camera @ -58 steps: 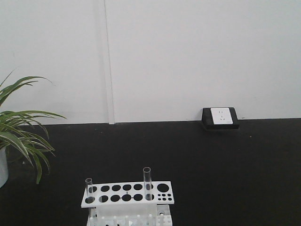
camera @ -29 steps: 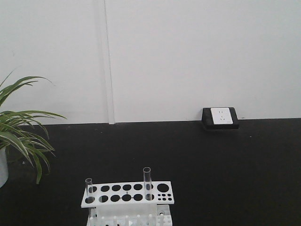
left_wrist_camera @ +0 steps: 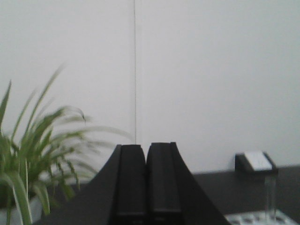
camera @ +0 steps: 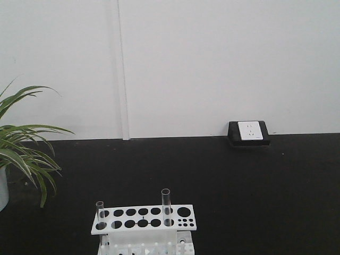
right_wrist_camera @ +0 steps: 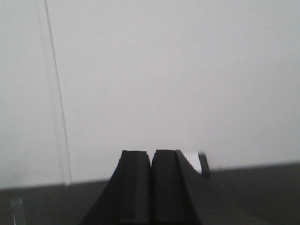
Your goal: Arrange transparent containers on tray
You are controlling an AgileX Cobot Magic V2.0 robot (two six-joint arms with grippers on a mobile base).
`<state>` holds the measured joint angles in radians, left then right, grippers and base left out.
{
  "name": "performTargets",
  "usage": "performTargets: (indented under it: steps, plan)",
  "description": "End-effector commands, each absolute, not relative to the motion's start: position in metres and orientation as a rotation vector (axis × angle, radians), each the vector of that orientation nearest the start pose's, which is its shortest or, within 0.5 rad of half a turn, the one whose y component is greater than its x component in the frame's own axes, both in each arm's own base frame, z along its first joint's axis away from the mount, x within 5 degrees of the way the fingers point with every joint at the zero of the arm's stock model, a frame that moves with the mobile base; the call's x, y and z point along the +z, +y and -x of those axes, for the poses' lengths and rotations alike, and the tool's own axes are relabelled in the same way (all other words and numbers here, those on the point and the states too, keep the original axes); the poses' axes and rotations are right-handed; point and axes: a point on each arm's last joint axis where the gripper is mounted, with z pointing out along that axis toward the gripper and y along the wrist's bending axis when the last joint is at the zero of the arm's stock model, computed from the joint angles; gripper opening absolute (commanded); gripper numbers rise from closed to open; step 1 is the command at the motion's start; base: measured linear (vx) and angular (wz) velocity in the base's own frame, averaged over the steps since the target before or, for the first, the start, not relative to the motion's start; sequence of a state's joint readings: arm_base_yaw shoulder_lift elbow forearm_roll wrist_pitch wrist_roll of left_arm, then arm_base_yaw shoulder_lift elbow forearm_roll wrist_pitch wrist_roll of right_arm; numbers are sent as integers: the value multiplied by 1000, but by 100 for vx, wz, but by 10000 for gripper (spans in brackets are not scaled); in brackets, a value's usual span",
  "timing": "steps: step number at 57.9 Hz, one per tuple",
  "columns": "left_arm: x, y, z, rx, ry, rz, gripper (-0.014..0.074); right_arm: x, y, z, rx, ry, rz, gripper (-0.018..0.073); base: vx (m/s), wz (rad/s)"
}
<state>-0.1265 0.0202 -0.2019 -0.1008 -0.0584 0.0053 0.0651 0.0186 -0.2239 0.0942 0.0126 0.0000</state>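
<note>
Okay, front view first: white holed rack (camera: 143, 218) sits at the bottom edge, centre-left, on the black tabletop (camera: 249, 186). Both glass tubes stand upright in it. The shorter test tube (camera: 100, 214) is in a hole at the left end. The taller test tube (camera: 166, 206) is toward the right, just left of the cluster of small holes. The other big holes are open. Potted plant (camera: 29, 154) is at the left edge, well apart from the rack, its white pot (camera: 2, 190) cut off by the frame. A wall socket box (camera: 249, 133) sits at the back where tabletop meets white wall. No arm shows in this view. Left wrist view: left gripper (left_wrist_camera: 146, 149) fills the bottom centre, the two black fingers pressed together with nothing between them. The blurred plant is close on the left, the socket box far right. One test tube (left_wrist_camera: 269, 194) rises from a rack corner at the bottom right; cannot tell which of the two it is. Right wrist view: right gripper (right_wrist_camera: 151, 153) also has its fingers closed together and holds nothing. The socket box is half hidden behind the right finger, and a faint clear tube top shows at the bottom left corner. Only the front view shows both tubes and the whole rack top; only the wrist views show the grippers.
</note>
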Motion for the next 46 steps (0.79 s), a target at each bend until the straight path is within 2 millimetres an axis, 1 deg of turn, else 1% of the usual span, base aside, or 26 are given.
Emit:
performTargets:
  steps: [1, 2, 4, 7, 9, 10, 11, 12, 13, 15, 16, 20, 24, 28, 31, 38, 43, 46]
  plan:
    - [355, -4, -32, -103, 1111, -71, -6, 354, 2, -33, 62, 1123, 25, -11, 0, -1]
    - [367, -4, -35, -63, 1121, -100, -6, 365, 2, -36, 50, 1123, 33, -11, 0, -1]
    - [383, -6, -44, -12, 1143, -136, -6, 381, 3, -46, 36, 1136, 44, -11, 0, -1]
    - [399, -7, -57, 8, 1180, -155, -6, 399, 4, -59, 23, 1150, 54, -11, 0, 0]
    - [408, -9, -68, 5, 1204, -155, -6, 407, 4, -70, 23, 1166, 54, -11, 0, 0]
    - [411, -9, -74, 3, 1214, -155, -6, 410, 5, -80, 23, 1188, 56, -11, 0, 0]
    - [416, -10, -82, -4, 1232, -152, -6, 415, 5, -85, 23, 1184, 55, -11, 0, 0]
    - [418, -11, -88, -8, 1245, -151, -6, 417, 6, -96, 23, 1203, 56, -11, 0, 0]
    - [420, -12, -97, -12, 1263, -150, -6, 419, 6, -101, 23, 1207, 56, -11, 0, 0]
    - [422, -14, -108, -16, 1288, -150, -6, 423, 7, -113, 24, 1215, 56, -11, 0, 0]
    - [422, -15, -116, -21, 1309, -149, -6, 426, 7, -125, 26, 1224, 55, -11, 0, 0]
    - [417, -18, -141, -35, 1376, -144, -6, 427, 9, -150, 35, 1261, 50, -11, 0, 0]
    - [410, -20, -158, -32, 1425, -152, -6, 422, 10, -170, 45, 1313, 44, -11, 0, 0]
    - [399, -22, -175, -30, 1486, -159, -3, 415, 11, -186, 50, 1347, 40, -7, 0, 0]
    - [394, -23, -183, -30, 1514, -162, 1, 409, 12, -195, 50, 1370, 41, -1, 0, 0]
    - [386, -25, -195, -34, 1556, -170, 48, 401, 12, -205, 61, 1413, 33, 44, 0, 0]
    - [384, -26, -197, -34, 1567, -171, 109, 401, 12, -205, 66, 1419, 29, 121, 0, 0]
    - [384, -26, -198, -33, 1568, -171, 169, 401, 12, -205, 66, 1418, 28, 197, 0, 0]
